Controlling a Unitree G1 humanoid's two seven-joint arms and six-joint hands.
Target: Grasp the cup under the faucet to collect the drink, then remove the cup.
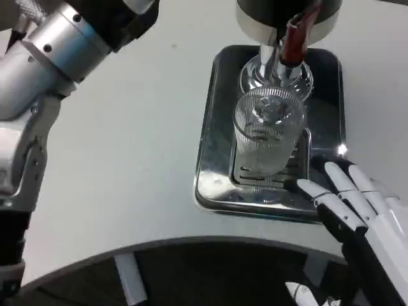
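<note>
One clear ribbed glass cup [268, 137] stands on the shiny metal tray [210, 127], under the silver faucet [275, 64]. Near it, the right hand [357, 210] looks spread and empty.

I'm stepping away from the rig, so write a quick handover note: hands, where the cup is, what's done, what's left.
Right hand: open, fingers spread, beside the tray's near right corner, not touching the cup.
Left hand: not visible; only its silver forearm shows at the left.
Cup: clear ribbed glass, upright on the metal tray under the faucet.
Done: nothing grasped yet.
Left: grasp cup, collect drink, remove cup.
</note>
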